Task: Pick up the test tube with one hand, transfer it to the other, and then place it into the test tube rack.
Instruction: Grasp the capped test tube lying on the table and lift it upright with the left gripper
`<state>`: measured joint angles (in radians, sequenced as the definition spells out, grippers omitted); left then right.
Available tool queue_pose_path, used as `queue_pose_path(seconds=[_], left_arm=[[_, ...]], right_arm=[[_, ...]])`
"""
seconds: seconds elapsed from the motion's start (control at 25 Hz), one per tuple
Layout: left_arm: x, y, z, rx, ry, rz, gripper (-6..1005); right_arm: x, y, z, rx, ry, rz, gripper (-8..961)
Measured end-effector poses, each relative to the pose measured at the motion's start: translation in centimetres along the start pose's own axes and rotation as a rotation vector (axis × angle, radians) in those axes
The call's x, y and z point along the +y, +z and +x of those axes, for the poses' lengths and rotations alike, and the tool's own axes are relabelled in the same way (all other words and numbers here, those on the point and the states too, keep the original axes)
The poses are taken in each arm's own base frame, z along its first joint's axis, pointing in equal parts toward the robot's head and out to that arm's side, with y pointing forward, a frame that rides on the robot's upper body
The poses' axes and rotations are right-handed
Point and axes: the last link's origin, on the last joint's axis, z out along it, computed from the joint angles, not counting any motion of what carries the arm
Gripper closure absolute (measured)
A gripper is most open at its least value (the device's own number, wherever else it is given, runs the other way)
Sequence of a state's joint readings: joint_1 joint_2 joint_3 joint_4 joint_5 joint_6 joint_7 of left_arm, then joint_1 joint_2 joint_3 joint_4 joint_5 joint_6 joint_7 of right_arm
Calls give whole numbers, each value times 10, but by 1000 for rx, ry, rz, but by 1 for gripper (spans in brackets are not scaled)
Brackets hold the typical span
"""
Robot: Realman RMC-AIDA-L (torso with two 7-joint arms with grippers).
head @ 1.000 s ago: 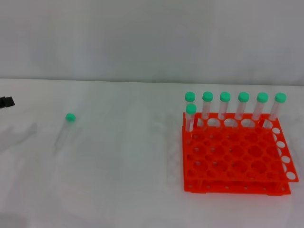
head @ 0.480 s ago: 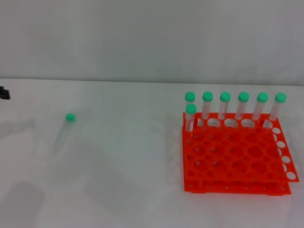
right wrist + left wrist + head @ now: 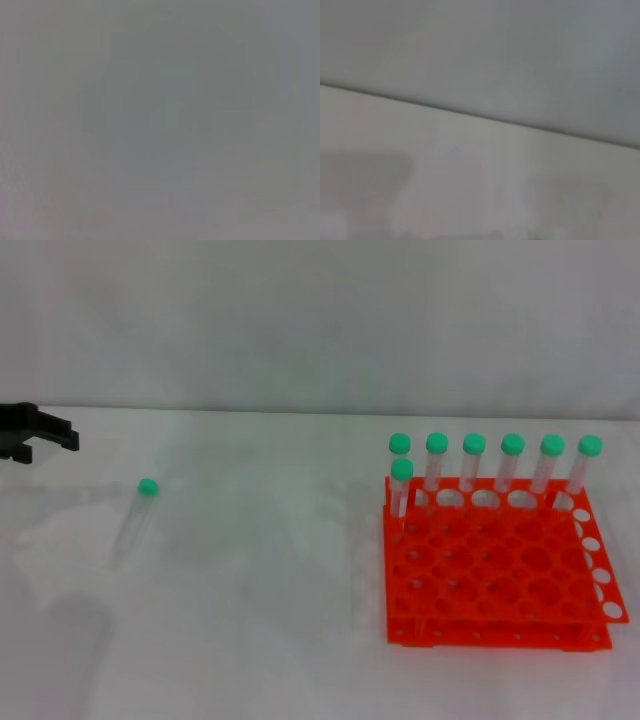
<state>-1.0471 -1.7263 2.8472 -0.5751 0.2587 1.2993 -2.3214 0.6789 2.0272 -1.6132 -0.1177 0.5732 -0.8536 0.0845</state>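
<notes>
Black left gripper (image 3: 35, 435), fingers spread and empty, hovers left of the lying test tube (image 3: 135, 520); orange-red test tube rack (image 3: 500, 565) sits far right.

I see a white table (image 3: 270, 620) running back to a pale wall. On its left part a test tube (image 3: 136, 520) lies flat, green cap toward the wall. Well apart, on the right part, stands the orange-red test tube rack (image 3: 500, 575), flat on the surface. Seven green-capped tubes (image 3: 474, 462) stand upright in the rack's far holes.
</notes>
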Motion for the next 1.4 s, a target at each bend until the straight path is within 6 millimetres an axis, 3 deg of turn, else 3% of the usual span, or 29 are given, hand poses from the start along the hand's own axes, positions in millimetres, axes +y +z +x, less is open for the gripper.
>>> queue_pose_path(seconds=[0.92,1.4], left_arm=[[26,63,-26,-70,9,27,266],[35,83,-45,-90,15,23,267]], right_arm=[[-6,3,-2,7,-12,7,81],[-8,2,-1,10,-11,10,81]])
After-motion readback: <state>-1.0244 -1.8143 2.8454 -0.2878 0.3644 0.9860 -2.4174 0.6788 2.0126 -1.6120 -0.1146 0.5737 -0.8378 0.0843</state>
